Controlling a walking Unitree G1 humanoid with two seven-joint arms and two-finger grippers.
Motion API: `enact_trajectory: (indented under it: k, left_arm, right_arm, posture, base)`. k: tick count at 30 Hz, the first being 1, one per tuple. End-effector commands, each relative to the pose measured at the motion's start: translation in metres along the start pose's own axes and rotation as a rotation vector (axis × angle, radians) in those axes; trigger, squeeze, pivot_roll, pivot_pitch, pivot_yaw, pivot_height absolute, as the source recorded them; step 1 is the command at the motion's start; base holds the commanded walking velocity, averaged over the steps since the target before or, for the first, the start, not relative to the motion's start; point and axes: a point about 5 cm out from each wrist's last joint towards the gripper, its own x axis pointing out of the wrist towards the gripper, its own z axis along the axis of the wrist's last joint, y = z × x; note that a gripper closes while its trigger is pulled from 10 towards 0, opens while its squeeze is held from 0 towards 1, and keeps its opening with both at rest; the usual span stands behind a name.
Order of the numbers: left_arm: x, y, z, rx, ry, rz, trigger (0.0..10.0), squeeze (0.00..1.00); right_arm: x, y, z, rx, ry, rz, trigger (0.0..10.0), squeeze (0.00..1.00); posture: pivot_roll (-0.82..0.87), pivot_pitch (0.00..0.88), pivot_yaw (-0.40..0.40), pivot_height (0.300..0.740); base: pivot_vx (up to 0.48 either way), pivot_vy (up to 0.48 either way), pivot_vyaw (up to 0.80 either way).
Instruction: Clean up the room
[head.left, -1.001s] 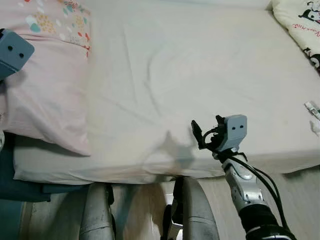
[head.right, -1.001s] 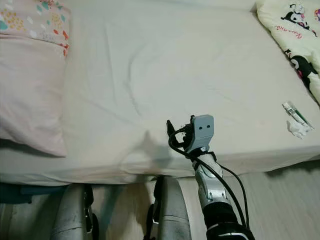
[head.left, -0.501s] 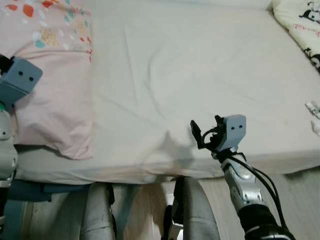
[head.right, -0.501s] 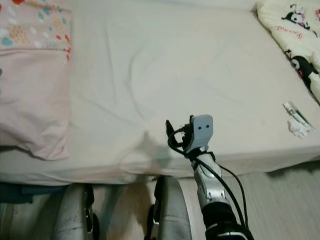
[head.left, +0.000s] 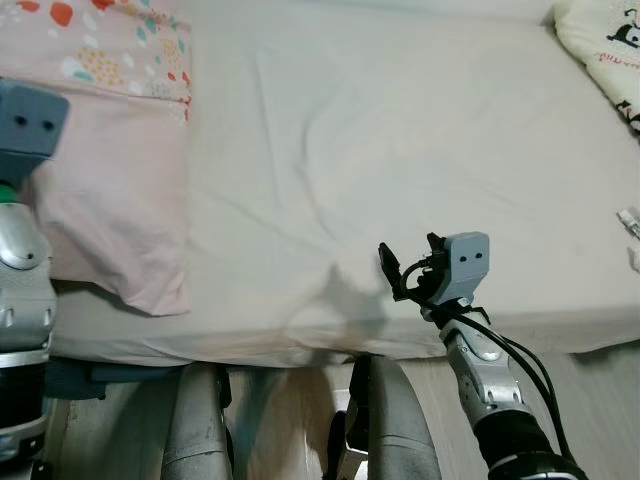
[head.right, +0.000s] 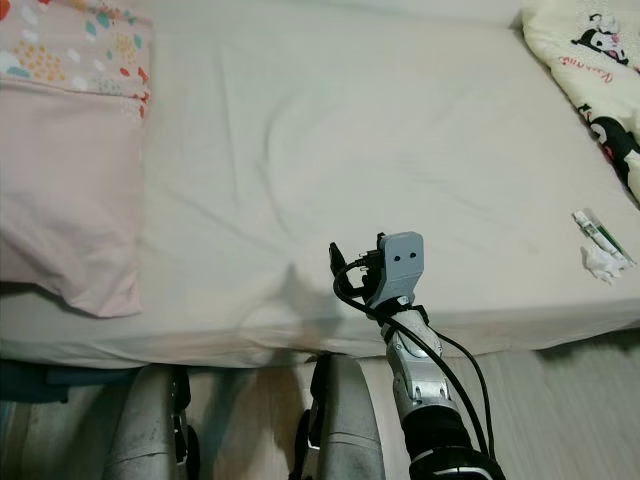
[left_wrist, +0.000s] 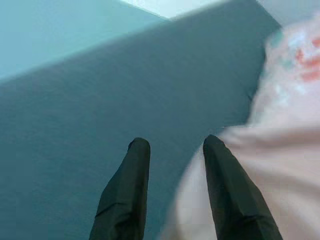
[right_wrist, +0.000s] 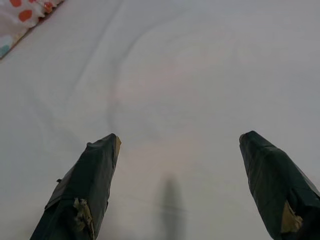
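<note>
Beside bed edge, pillow (head.right: 65, 190) lengthwise.

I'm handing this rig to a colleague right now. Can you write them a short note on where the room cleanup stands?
Right end effector: open, empty, above the bed sheet near its front edge.
Left end effector: open, empty, raised at the pink pillow, by the bed's left end.
Litter: a small tube and a crumpled tissue lie on the sheet to the far right, below the cartoon-print blanket.
Done: nothing picked up yet.
Left: collect the tube and tissue.
</note>
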Motion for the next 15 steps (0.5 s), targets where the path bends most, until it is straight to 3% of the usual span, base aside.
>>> enact_trajectory:
  k: [1, 6, 8, 11, 12, 13, 14, 15]
  left_arm:
    - [-0.001, 0.004, 0.000, -0.006, 0.005, 0.003, 10.0, 0.00]
    - [-0.010, 0.012, 0.003, -0.033, -0.003, -0.068, 10.0, 0.00]
    - [-0.033, 0.013, 0.006, -0.142, 0.018, -0.207, 10.0, 0.00]
    - [-0.033, 0.013, 0.006, -0.142, 0.018, -0.207, 10.0, 0.00]
    - [-0.056, 0.003, 0.014, -0.392, 0.095, -0.353, 10.0, 0.00]
    - [-0.077, -0.009, 0.030, -0.771, 0.219, -0.517, 10.0, 0.00]
    - [-0.077, -0.009, 0.030, -0.771, 0.219, -0.517, 10.0, 0.00]
    - [-0.091, -0.018, 0.050, -1.056, 0.265, -0.668, 10.0, 0.00]
  right_arm:
    - [-0.006, -0.003, -0.006, 0.001, 0.028, -0.009, 10.0, 0.00]
    - [-0.004, -0.004, -0.006, 0.002, 0.028, -0.007, 10.0, 0.00]
    - [-0.004, -0.005, -0.006, 0.001, 0.031, -0.006, 10.0, 0.00]
    - [-0.004, -0.005, -0.006, 0.001, 0.031, -0.006, 10.0, 0.00]
    - [-0.003, -0.004, -0.005, 0.004, 0.030, -0.002, 10.0, 0.00]
    - [-0.001, -0.002, -0.004, 0.013, 0.026, 0.004, 10.0, 0.00]
    - [-0.001, -0.002, -0.004, 0.013, 0.026, 0.004, 10.0, 0.00]
    - [0.001, 0.001, -0.003, 0.019, 0.020, 0.009, 10.0, 0.00]
  posture:
    - [0.15, 0.163, -0.110, 0.603]
    - [0.16, 0.169, -0.110, 0.603]
    - [0.18, 0.175, -0.113, 0.603]
    - [0.18, 0.175, -0.113, 0.603]
    - [0.18, 0.176, -0.116, 0.603]
    - [0.18, 0.174, -0.125, 0.603]
    - [0.18, 0.174, -0.125, 0.603]
    - [0.18, 0.174, -0.125, 0.603]
  base:
    - [0.000, 0.000, 0.00]
    - [0.000, 0.000, 0.00]
    - [0.000, 0.000, 0.00]
    - [0.000, 0.000, 0.00]
    - [0.000, 0.000, 0.00]
    - [0.000, 0.000, 0.00]
    - [0.000, 0.000, 0.00]
    - [0.000, 0.000, 0.00]
